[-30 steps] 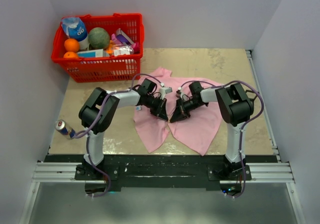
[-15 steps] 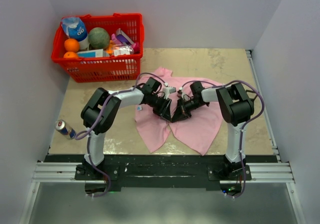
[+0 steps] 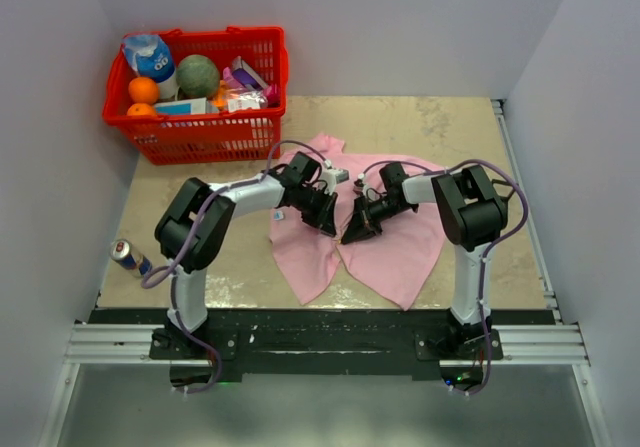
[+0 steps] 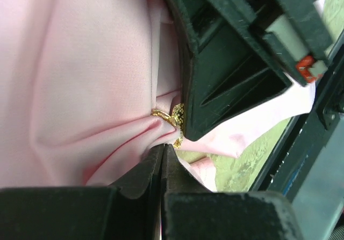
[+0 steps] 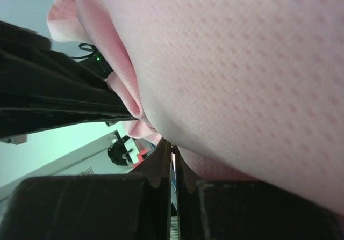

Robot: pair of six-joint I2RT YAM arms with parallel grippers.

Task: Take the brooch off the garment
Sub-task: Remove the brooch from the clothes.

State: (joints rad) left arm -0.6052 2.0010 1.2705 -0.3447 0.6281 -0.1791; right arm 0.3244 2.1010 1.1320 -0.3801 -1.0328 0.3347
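- Your plain light pink short-sleeved T-shirt lies spread and rumpled on the mottled beige desk. Every place below is given from this shirt.
- The tiny gold flower-cluster brooch is pinned near the shirt's middle, where the cloth gathers into folds that run toward it. From overhead you can barely see it, because it sits between the two claw tips.
- Your left claw reaches over the shirt's left half with its jaws pressed together. Its tip is just short of the brooch, and pink cloth bunches against it. You cannot tell whether any cloth is nipped.
- Your right claw comes in over the shirt's middle from the right, also closed. In the left wrist view its dark tip touches the brooch's edge. In its own camera the shirt drapes over the shut fingertips, but a grip on the cloth cannot be confirmed.
- A red plastic basket of groceries stands beyond the shirt's far left corner, near it but off the cloth.
- A small red-and-blue drink can stands upright well to the shirt's left.
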